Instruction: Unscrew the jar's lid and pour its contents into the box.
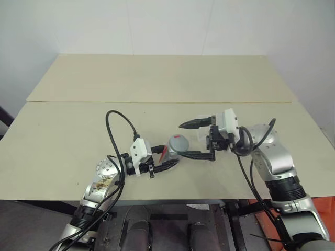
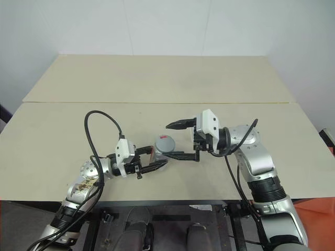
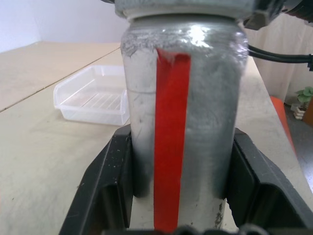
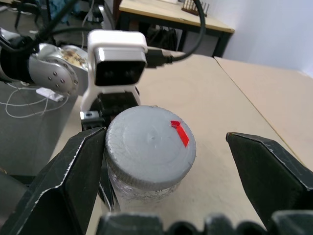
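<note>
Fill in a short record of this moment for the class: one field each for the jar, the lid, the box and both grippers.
jar: the jar, red stripe on its side, held above the table
lid: the lid, grey, on the jar
box: the box, clear, on the table
left gripper: the left gripper, shut on the jar's body
right gripper: the right gripper, open, fingers either side of the lid, not gripping
</note>
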Tool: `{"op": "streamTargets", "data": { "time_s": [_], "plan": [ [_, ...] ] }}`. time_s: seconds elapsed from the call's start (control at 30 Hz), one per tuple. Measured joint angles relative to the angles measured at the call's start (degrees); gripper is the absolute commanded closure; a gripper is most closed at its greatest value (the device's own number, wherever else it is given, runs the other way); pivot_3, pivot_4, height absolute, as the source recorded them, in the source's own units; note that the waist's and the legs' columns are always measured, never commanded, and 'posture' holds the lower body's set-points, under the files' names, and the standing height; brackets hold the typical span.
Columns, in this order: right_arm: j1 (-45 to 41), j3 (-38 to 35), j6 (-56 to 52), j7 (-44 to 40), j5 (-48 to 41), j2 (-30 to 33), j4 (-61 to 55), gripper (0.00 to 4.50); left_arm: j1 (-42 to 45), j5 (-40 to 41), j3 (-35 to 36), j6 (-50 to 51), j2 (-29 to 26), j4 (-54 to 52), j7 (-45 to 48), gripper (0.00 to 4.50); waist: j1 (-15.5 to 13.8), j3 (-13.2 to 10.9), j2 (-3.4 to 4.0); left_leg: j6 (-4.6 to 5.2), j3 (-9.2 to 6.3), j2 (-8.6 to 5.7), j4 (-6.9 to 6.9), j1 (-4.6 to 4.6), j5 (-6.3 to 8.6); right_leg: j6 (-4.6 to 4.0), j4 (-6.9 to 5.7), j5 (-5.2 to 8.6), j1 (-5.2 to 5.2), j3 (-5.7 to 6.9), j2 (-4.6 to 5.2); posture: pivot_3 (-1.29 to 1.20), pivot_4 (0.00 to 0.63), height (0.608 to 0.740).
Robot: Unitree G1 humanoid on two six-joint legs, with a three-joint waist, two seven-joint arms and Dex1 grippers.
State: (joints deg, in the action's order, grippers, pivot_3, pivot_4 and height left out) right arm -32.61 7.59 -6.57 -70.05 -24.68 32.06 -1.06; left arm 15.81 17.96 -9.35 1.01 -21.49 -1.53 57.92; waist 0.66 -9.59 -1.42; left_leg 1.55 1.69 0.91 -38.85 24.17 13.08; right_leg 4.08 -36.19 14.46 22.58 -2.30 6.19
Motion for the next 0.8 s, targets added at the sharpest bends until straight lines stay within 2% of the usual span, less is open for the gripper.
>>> {"op": "streamTargets", "data": {
  "time_s": [0.23,0.8],
  "plan": [
    [0.44,-1.31,0.42,-0.99,-1.38,0.64,-0.44,0.03,0.02,0.01,-0.08,-1.61,0.32,0.00,0.16,2.37,-0.01,0.00,0.00,0.00,0.00,0.00,0.00,0.00,0.00,0.00,0.00,0.00,0.00,0.00,0.00,0.00,0.150,0.740],
    [2.63,-1.53,-8.44,2.79,-7.15,-3.81,-6.28,0.03,0.25,0.01,-0.43,-4.61,4.02,0.22,-2.15,2.37,-0.02,0.00,0.00,0.00,-0.01,0.00,0.00,-0.01,0.00,0.00,-0.01,0.00,-0.01,0.00,0.00,0.00,0.150,0.740]
  ]
}}
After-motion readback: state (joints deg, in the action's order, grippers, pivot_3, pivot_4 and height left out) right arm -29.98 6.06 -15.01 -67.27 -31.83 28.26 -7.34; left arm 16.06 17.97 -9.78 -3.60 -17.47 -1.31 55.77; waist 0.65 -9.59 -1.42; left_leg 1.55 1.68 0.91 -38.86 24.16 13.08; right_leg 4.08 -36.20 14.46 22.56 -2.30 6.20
